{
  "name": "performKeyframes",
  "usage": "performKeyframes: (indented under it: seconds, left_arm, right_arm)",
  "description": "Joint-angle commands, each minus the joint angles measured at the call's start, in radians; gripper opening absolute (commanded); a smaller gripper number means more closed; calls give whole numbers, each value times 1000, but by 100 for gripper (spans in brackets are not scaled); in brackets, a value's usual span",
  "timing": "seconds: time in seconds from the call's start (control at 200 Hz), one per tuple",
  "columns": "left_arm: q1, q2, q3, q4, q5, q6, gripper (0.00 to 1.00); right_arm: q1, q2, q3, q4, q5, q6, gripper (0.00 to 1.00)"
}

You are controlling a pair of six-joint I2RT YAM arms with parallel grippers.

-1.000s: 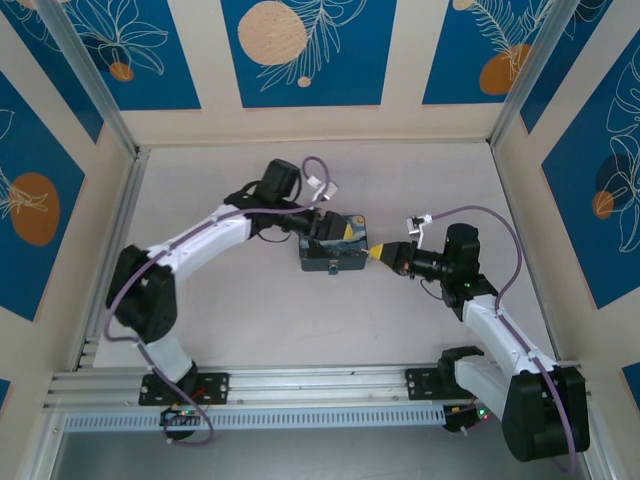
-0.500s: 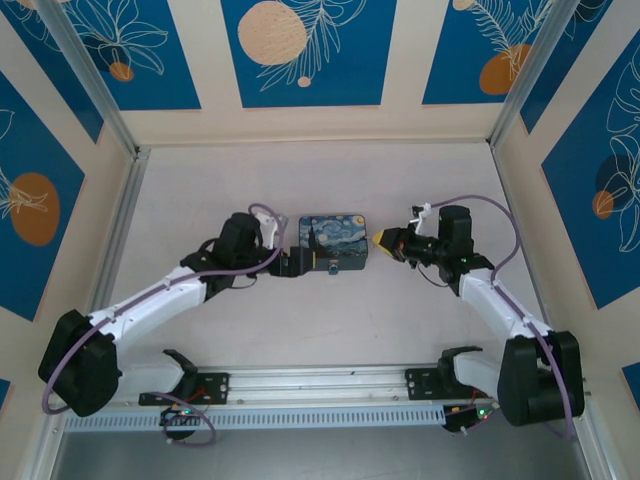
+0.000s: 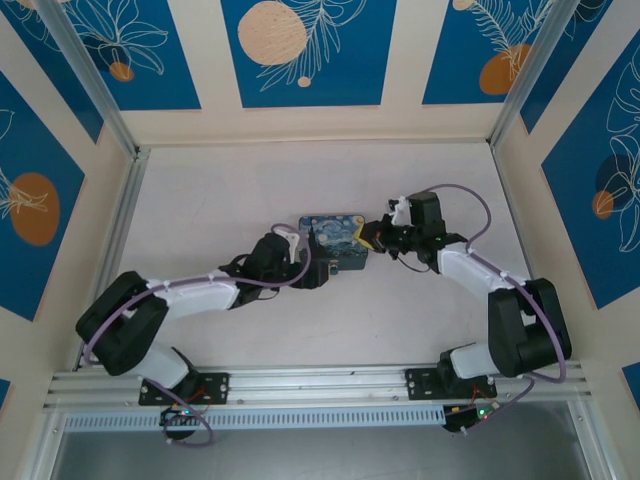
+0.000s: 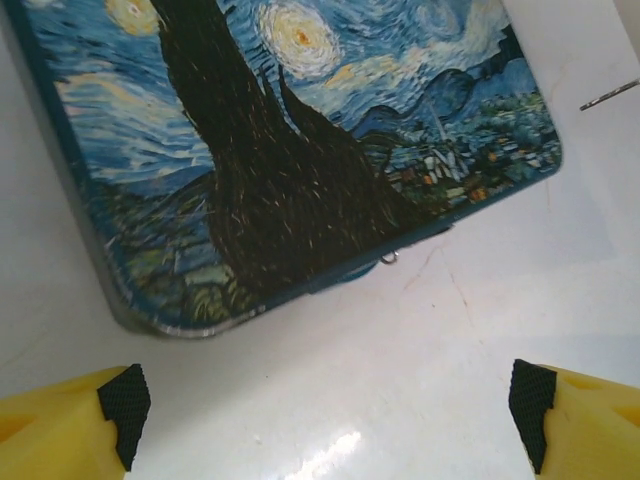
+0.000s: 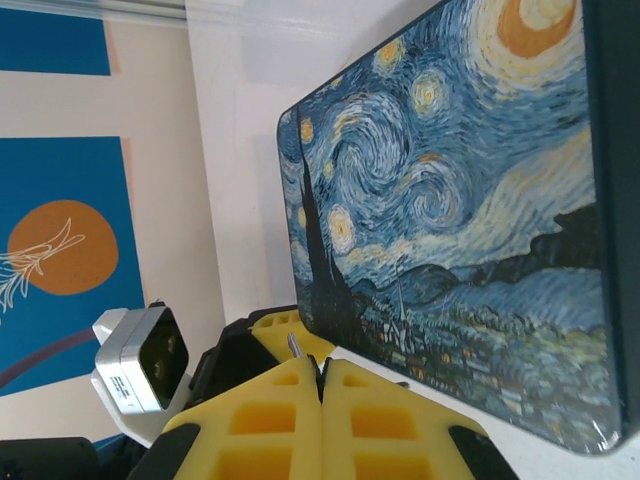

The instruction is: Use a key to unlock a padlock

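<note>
In the left wrist view the padlock hangs at the front edge of the swirl-painted tin; only its thin silvery loop and a sliver of blue body peek out. My left gripper is open above the table just before it, nothing between its yellow fingers. From above, the left gripper sits at the tin's front side. My right gripper is at the tin's right end, shut on the key, whose thin silvery tip sticks out past the pressed fingers. A thin silvery sliver, apparently the key tip, shows beside the tin's corner.
The tin stands mid-table with both arms reaching in from either side. Blue-and-cream patterned walls and aluminium posts enclose the table. The left wrist camera sits close behind the right fingers.
The left gripper moved down and slightly left to the tin's front and the arm folded lower. The right gripper moved slightly left and back to the tin's right end. The tin still sits straight.
</note>
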Motion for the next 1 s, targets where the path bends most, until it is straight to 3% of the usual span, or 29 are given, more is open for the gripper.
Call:
performKeyframes:
  seconds: [0.0, 0.35, 0.995]
  left_arm:
    - [-18, 53, 3, 144, -23, -1, 91]
    - [-48, 184, 7, 278, 19, -5, 84]
    - [-112, 380, 145, 314, -116, 54, 80]
  right_arm:
    - [6, 54, 40, 2, 12, 3, 0]
    - [-4, 182, 81, 43, -8, 7, 0]
    - [-60, 262, 80, 69, -79, -3, 0]
